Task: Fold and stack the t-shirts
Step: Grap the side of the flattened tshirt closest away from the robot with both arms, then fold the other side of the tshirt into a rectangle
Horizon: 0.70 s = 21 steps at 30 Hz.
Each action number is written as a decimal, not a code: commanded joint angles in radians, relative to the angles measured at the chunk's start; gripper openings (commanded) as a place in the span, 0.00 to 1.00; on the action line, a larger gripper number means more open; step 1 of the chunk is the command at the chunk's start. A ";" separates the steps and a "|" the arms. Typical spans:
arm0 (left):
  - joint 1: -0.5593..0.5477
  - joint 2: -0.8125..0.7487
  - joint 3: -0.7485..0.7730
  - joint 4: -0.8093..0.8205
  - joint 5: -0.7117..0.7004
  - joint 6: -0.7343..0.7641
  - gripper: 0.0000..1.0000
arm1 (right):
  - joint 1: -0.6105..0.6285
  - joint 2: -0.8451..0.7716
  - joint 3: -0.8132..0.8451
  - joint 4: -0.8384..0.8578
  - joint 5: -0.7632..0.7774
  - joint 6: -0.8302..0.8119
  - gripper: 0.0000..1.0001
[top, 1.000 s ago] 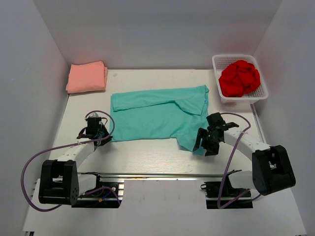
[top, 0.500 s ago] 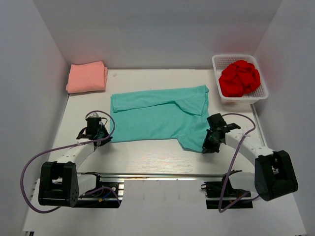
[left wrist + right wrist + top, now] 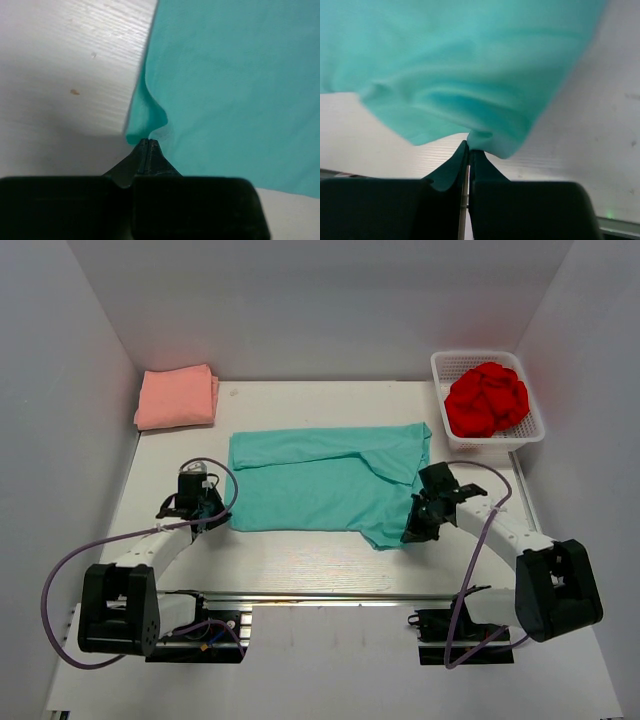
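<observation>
Top external: left end effector (image 3: pixel 214 515), right end effector (image 3: pixel 409 534) clamp teal t-shirt (image 3: pixel 315 485); basket (image 3: pixel 476 354) apart.

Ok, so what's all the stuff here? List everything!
Teal cotton t-shirt: one, teal, spread flat mid-table.
Salmon-pink cotton t-shirt: one, pink, folded, far left corner.
Bright red cotton t-shirt: one, red, bunched inside the basket.
White plastic mesh basket: one, white, far right corner.
White wooden table: one, white, under everything.
Left arm and right arm: two, black and white, near edge; left jaws and right jaws each shut on the teal t-shirt's near corners.
</observation>
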 commanded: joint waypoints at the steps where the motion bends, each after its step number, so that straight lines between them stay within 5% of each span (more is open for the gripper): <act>1: -0.006 0.029 0.079 0.051 0.071 0.022 0.00 | 0.000 0.015 0.136 0.151 -0.068 -0.049 0.00; 21: 0.014 0.355 0.513 -0.027 -0.122 -0.031 0.00 | -0.104 0.345 0.634 0.173 0.072 -0.009 0.00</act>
